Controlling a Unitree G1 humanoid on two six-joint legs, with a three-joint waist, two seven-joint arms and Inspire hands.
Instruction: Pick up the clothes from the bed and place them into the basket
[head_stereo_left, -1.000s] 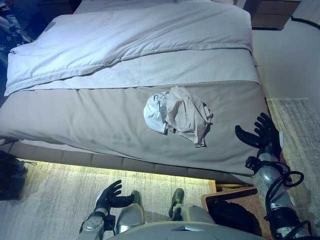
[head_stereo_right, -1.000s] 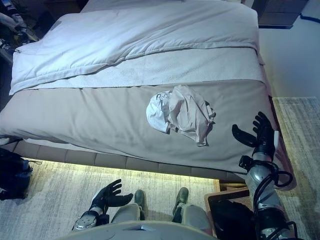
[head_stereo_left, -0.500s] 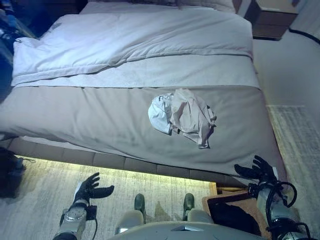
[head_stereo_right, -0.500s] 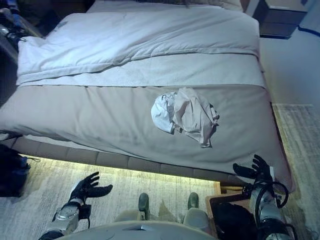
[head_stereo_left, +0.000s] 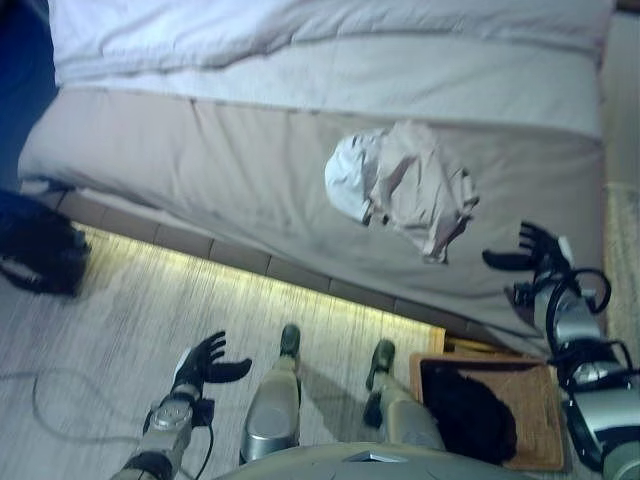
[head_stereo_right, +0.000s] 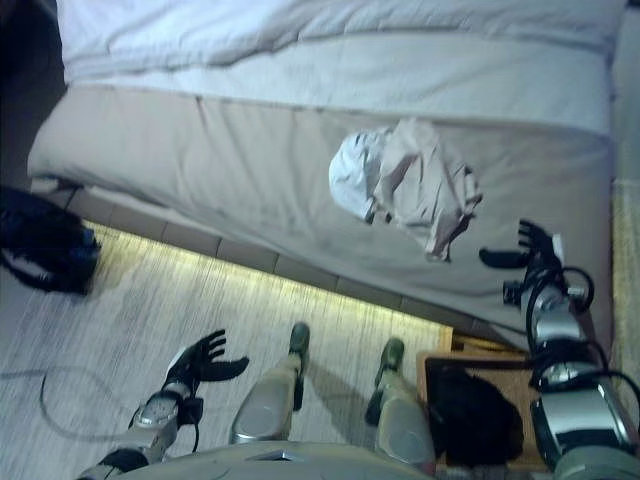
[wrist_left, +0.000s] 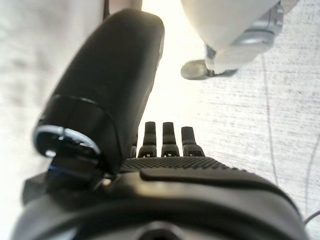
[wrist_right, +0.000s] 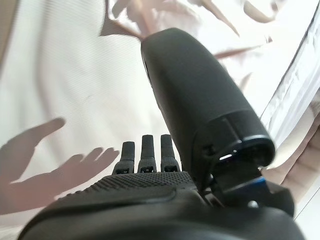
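Note:
A crumpled heap of clothes (head_stereo_left: 405, 190), pale blue-white on one side and beige on the other, lies on the grey-brown bed cover (head_stereo_left: 250, 170) near the foot edge. My right hand (head_stereo_left: 532, 252) is open and empty, held over the bed's near right corner, a little right of the clothes; its straight fingers show in the right wrist view (wrist_right: 145, 150) above the cover. My left hand (head_stereo_left: 203, 360) is open and empty, low over the floor. A brown woven basket (head_stereo_left: 545, 415) with something dark inside (head_stereo_left: 465, 410) stands on the floor at the right.
A white duvet (head_stereo_left: 300, 30) covers the far part of the bed. A dark bag (head_stereo_left: 40, 245) lies on the floor at the left. A lit strip (head_stereo_left: 250, 285) runs under the bed's edge. A pale rug (head_stereo_left: 120, 330) covers the floor.
The camera has tilted down and turned, so the bed sits higher in view. My right hand has moved lower, from the bed's edge to above the cover. The clothes have not moved.

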